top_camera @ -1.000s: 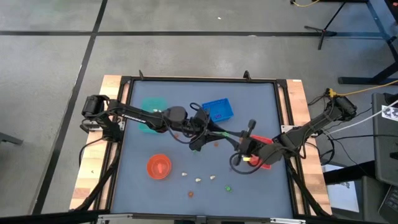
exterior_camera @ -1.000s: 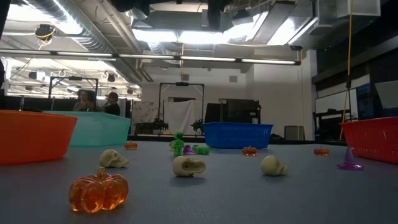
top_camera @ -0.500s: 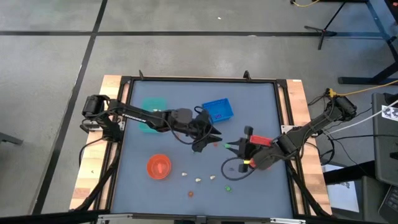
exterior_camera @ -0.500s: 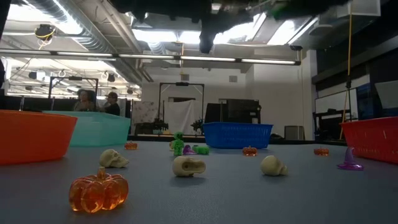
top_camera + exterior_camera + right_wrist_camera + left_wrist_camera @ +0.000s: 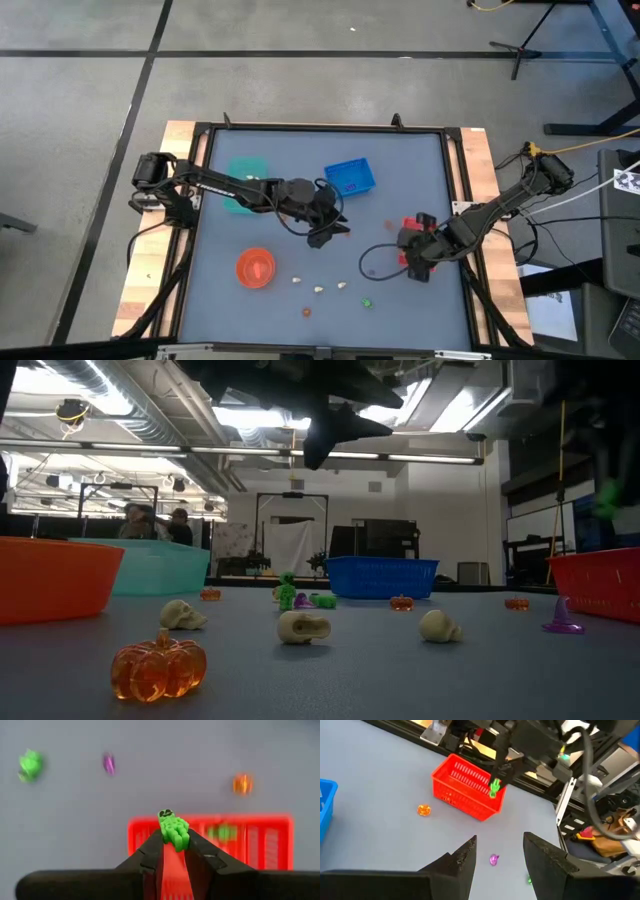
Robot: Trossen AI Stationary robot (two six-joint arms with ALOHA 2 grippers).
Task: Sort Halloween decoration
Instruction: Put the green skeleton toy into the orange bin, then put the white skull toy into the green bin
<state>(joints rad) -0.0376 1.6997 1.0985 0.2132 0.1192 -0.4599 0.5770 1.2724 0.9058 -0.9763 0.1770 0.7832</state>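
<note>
My right gripper (image 5: 174, 844) is shut on a green skeleton figure (image 5: 174, 829) and hangs over the red tray (image 5: 240, 840), which stands at the table's right (image 5: 409, 224). Another green trinket (image 5: 222, 831) lies in that tray. My left gripper (image 5: 500, 844) is open and empty in the air over the table's middle (image 5: 335, 225). Loose trinkets lie on the table: cream skulls (image 5: 304, 626), an orange pumpkin (image 5: 158, 665), a purple hat (image 5: 563, 618), a small pumpkin (image 5: 424, 810). My right gripper pinches the green figure's lower body (image 5: 176, 840) between its two fingertips; the head sticks out past them. The fingers point steeply down from above. The figure is lifted clear, over the red tray.
A teal tray (image 5: 245, 172) and a blue tray (image 5: 351, 176) stand at the far side, and an orange bowl (image 5: 255, 267) near left. More trinkets lie near the front edge (image 5: 319, 290). Dark frame rails edge the table.
My right gripper has swung toward the table's right edge and tipped from nearly level to steeply down, carrying the green figure from over the table's middle to over the red tray. My left gripper has tipped downward and sunk a little, staying open.
</note>
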